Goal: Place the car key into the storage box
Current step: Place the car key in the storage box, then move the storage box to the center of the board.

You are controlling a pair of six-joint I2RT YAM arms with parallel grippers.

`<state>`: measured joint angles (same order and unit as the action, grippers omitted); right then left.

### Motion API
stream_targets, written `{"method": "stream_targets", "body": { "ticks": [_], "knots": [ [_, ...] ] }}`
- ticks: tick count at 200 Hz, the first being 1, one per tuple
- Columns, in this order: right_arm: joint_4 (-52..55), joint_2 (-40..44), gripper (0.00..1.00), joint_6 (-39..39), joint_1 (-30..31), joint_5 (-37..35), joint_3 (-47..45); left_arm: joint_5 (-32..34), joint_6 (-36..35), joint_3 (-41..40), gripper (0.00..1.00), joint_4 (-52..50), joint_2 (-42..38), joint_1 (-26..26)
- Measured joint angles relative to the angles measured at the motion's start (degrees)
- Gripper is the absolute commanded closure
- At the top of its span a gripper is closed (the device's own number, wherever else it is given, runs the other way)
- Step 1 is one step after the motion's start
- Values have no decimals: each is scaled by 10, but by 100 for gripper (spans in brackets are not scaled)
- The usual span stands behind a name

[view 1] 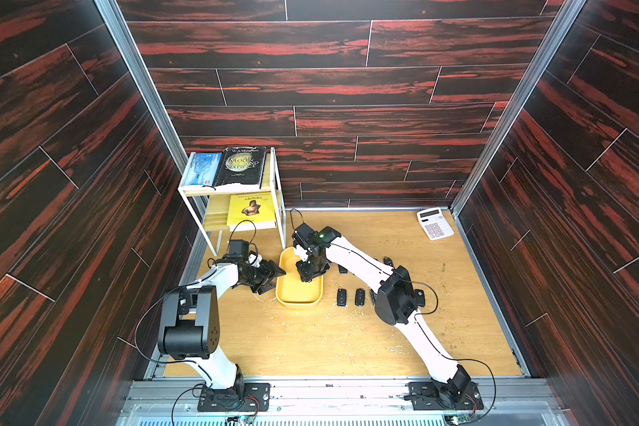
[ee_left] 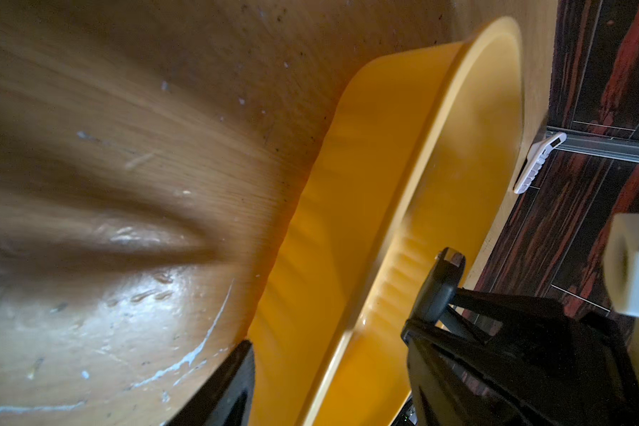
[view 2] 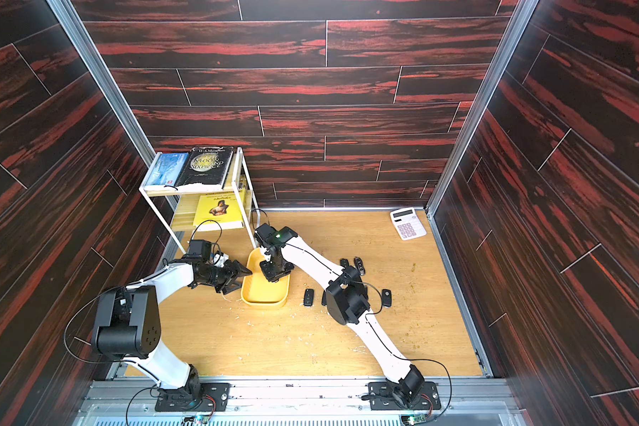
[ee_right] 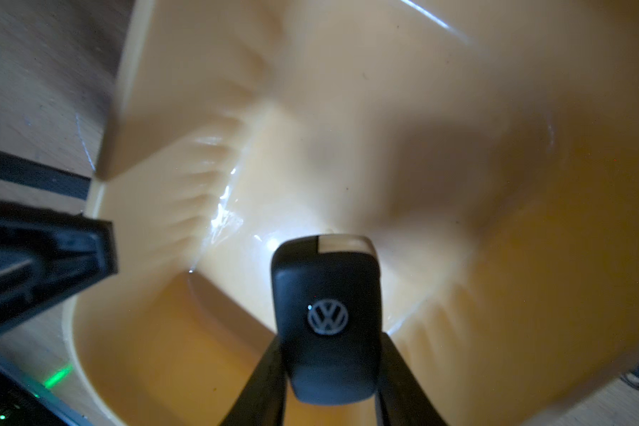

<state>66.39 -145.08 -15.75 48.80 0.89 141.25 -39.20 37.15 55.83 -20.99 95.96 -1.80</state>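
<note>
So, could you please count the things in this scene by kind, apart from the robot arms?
car keys: 7 in view, 1 in the right gripper, 6 on the table
books: 3
calculator: 1
storage box: 1
shelf rack: 1
total: 13; the right arm may hide more

car key [ee_right: 327, 321]: vw logo | dark book [view 1: 241, 166] cover: "w.s. maugham", "the moon and sixpence"

Wore glossy white link shells [view 1: 351, 258] between boxy black joint housings [view 1: 189, 324], trailed thin black cables [view 1: 135, 332], showed one small green light [view 1: 321, 235].
</note>
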Motion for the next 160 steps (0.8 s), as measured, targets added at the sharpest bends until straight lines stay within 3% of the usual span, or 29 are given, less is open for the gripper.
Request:
{"method": "stream_targets", "body": {
  "ticks": [30,106,160],
  "knots": [
    [0,0,42,1,0,0,0,3,0,0,31,-1,0,1],
    [1,4,40,1,0,-9,0,28,-14,32,31,-25,13,15],
    [14,68,39,2,-7,-64,8,33,-22,57,30,-35,25,22]
  ]
}}
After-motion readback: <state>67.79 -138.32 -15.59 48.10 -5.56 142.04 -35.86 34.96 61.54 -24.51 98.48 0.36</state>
